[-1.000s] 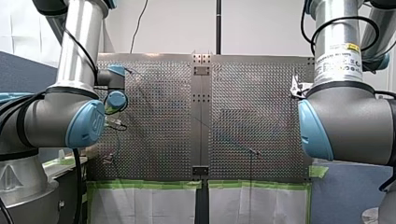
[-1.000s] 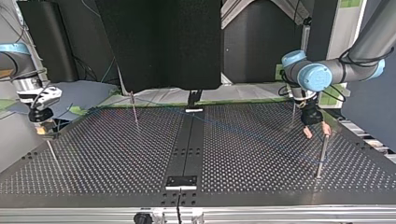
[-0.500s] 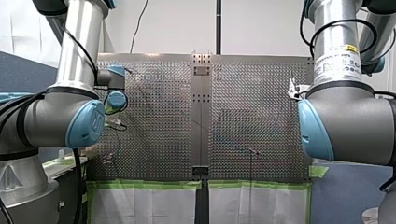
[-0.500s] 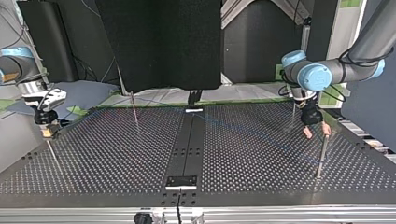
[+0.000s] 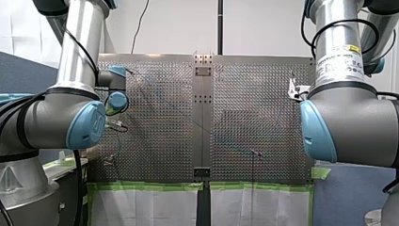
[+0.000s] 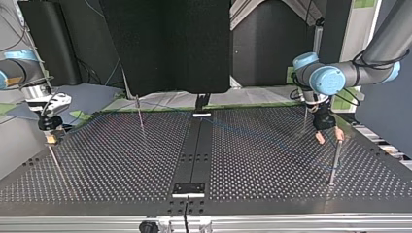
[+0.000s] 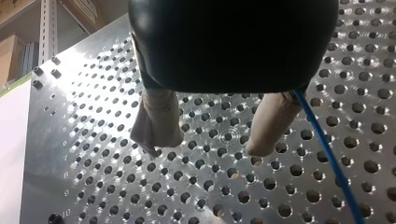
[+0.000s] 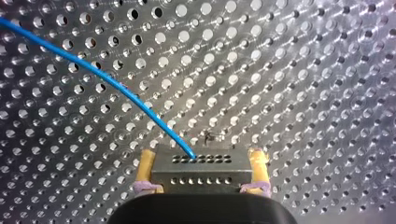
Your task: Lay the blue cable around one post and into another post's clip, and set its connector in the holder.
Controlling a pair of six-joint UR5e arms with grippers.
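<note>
In the right wrist view my right gripper (image 8: 203, 161) is shut on a grey metal connector (image 8: 201, 170), yellow pads on both its sides. The blue cable (image 8: 107, 81) leaves the connector's face and runs off over the perforated table. At the top view's left edge this gripper (image 6: 50, 137) hangs just above a thin post (image 6: 54, 160). My left gripper (image 7: 208, 140) stands open with nothing between its beige fingers, and the cable (image 7: 327, 154) passes just outside one of them. In the top view it (image 6: 328, 136) hovers beside a tall post (image 6: 334, 160). The faint cable (image 6: 252, 133) crosses the table.
Another post (image 6: 140, 112) stands at the top view's far left-centre, and one more (image 6: 304, 118) behind my left gripper. A dark centre strip (image 6: 194, 155) carries a black plate (image 6: 189, 189) near the front edge. Green tape (image 5: 150, 186) lines the table's near edge in the front view.
In the top view my right gripper has moved rightward and lower with the connector, closer over the table's edge. My left arm has stayed still.
</note>
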